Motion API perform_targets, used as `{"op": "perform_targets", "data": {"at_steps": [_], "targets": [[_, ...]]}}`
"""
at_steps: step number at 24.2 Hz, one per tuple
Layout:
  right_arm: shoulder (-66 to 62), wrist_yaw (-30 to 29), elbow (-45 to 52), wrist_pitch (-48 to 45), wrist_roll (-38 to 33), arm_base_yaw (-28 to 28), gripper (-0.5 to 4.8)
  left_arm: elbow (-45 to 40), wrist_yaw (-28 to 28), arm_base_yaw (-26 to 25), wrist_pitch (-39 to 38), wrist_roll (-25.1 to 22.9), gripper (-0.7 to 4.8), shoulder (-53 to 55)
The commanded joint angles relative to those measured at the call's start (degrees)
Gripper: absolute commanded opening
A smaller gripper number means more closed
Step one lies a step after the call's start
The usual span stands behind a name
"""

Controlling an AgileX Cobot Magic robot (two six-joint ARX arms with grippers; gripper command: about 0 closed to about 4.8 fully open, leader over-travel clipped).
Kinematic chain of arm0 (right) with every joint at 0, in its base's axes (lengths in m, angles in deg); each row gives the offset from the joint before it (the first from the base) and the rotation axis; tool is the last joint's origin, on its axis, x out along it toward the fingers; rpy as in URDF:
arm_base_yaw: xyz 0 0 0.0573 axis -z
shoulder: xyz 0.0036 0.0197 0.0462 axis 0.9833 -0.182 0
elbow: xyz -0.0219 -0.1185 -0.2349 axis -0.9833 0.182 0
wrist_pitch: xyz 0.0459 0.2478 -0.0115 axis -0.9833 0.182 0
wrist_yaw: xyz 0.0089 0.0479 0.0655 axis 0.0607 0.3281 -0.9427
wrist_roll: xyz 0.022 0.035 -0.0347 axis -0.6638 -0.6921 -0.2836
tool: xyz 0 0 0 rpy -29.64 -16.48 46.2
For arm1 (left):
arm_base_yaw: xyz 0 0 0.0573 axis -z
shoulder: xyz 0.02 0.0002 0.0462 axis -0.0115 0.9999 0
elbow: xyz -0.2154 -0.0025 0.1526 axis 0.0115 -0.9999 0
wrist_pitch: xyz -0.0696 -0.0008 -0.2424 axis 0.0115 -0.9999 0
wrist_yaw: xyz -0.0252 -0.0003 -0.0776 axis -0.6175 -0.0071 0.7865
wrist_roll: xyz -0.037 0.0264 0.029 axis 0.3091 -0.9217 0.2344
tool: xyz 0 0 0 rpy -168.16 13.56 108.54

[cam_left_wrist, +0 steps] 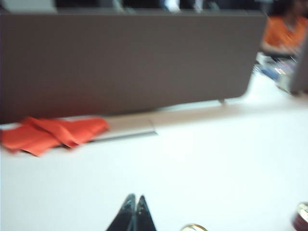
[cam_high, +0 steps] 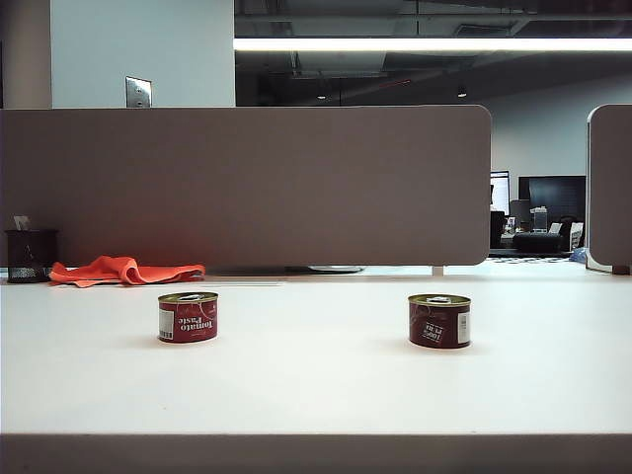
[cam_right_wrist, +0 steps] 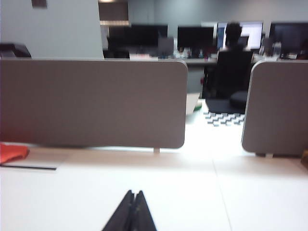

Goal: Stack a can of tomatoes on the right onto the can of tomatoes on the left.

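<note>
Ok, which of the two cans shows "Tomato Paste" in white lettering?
The left tomato can, in front of the orange cloth; the right can shows different, smaller print.

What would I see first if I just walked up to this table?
Two little red tomato cans: the left can and the right can, standing apart on the white table. Next, the bright orange cloth at the back left by the grey divider. The left gripper and right gripper are shut, holding nothing.
</note>
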Motion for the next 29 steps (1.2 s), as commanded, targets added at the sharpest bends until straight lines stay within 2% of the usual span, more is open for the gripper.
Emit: {"op": "perform_targets", "data": {"at_steps": [1, 3, 5, 9, 11, 12, 13, 15, 18, 20, 21, 22, 23, 24, 25, 26, 29], "targets": [[-7.5, -3.8, -3.8, 1.3, 2.6, -0.1, -0.05, 4.8, 4.4, 0.3, -2.5, -2.6, -0.05, 6.7], [-13.5, -5.5, -6.6, 4.2, 5.9, -2.2, -0.05, 7.3, 3.8, 3.1, -3.0, -4.5, -0.05, 10.5], [-20.2, -5.0, -9.1, 5.9, 7.9, -6.2, -0.05, 10.3, 2.3, 6.1, -7.6, -8.9, -0.05, 14.8], [-27.3, -0.8, -12.7, 9.4, 8.0, -11.5, -0.05, 15.1, -2.4, 7.6, -15.1, -9.3, -0.03, 21.2], [-30.9, -0.7, -14.5, 10.2, 8.0, -14.0, -0.04, 16.8, -2.4, 7.6, -15.1, -9.2, 1.22, 22.0], [-32.6, -0.3, -15.3, 10.1, 8.0, -15.1, 0.01, 17.6, -2.4, 7.9, -14.9, -9.2, 2.17, 22.3], [-33.7, 0.3, -15.8, 10.1, 8.0, -15.7, 0.02, 18.0, -2.4, 7.9, -14.8, -9.2, 2.36, 22.3], [-36.4, 0.8, -16.9, 10.1, 9.0, -17.2, 0.50, 19.0, -1.6, 7.9, -14.7, -9.2, 2.43, 22.5], [-40.2, 3.0, -18.4, 10.1, 9.0, -20.1, 1.14, 19.8, 4.3, 8.1, -15.1, -9.0, 2.42, 22.7], [-42.6, 3.3, -19.1, 10.1, 9.2, -21.6, 1.43, 19.8, 5.7, 8.1, -15.6, -9.0, 2.39, 22.7], [-43.4, 3.3, -19.3, 10.1, 9.2, -21.9, 1.56, 19.8, 6.3, 8.1, -16.0, -9.0, 2.10, 22.7], [-44.9, 3.3, -19.4, 10.2, 9.2, -22.6, 1.63, 19.8, 7.8, 8.0, -16.8, -9.0, 0.72, 22.7], [-45.6, 3.3, -19.4, 10.2, 9.2, -22.7, 1.74, 19.8, 8.2, 8.0, -17.0, -9.0, 0.20, 22.7], [-47.3, 3.3, -19.4, 10.3, 9.1, -22.9, 2.80, 19.8, 8.3, 8.0, -17.2, -9.0, -0.06, 22.7], [-49.0, 3.3, -19.6, 10.5, 8.9, -22.9, 4.58, 19.8, 8.3, 8.0, -17.2, -9.0, -0.06, 22.7], [-50.0, 3.3, -19.7, 10.6, 8.9, -22.9, 4.79, 19.8, 8.3, 8.0, -17.3, -8.7, -0.06, 22.7], [-53.1, 3.1, -19.7, 10.6, 8.2, -22.9, 4.79, 19.8, 9.0, 8.0, -18.6, -6.4, -0.06, 22.8]]}}
